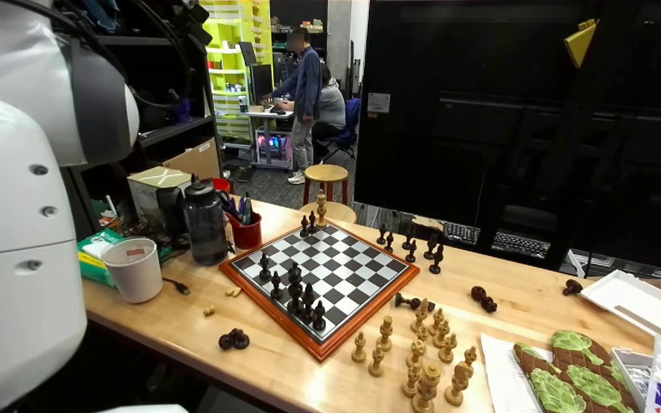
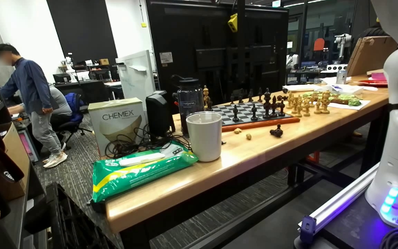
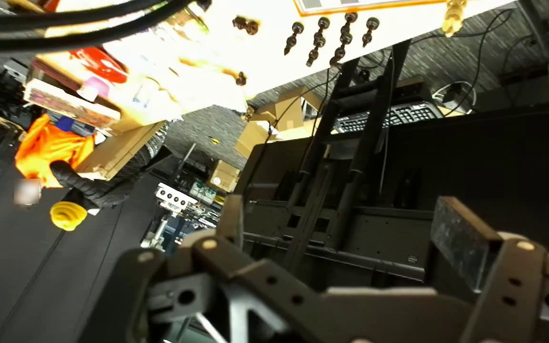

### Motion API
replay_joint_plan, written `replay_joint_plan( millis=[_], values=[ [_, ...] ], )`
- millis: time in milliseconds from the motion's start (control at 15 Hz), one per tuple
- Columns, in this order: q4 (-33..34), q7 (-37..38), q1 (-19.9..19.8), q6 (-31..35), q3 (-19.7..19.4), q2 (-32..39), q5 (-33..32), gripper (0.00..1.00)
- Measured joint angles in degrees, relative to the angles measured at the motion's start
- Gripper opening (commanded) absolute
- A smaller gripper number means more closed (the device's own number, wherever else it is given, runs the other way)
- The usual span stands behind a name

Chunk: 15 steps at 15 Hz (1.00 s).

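Pincer (image 3: 346,232) spread wide, chessboard (image 3: 374,6) cropped by wrist view's top edge, keyboard (image 3: 412,113) partly hidden.

Chessboard (image 3: 350,7) mostly beyond wrist view

I catch pale glare on the desk (image 1: 307,384) in both exterior views, while the wrist view bleaches it nearly white against a murky black panel (image 3: 493,152), and blue lights (image 2: 390,200) tint the nearby rail (image 2: 344,200) violet.
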Motion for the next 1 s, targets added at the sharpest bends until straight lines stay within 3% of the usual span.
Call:
replay_joint_plan(
  millis=[467, 1000],
  values=[
    [3.21, -3.97, -5.06, -8.21, -0.75, -4.27, 0.02, 1.00],
    [3.73, -7.27, -12.35, -13.05, -0.78, -7.93, 3.42, 1.00]
  ],
)
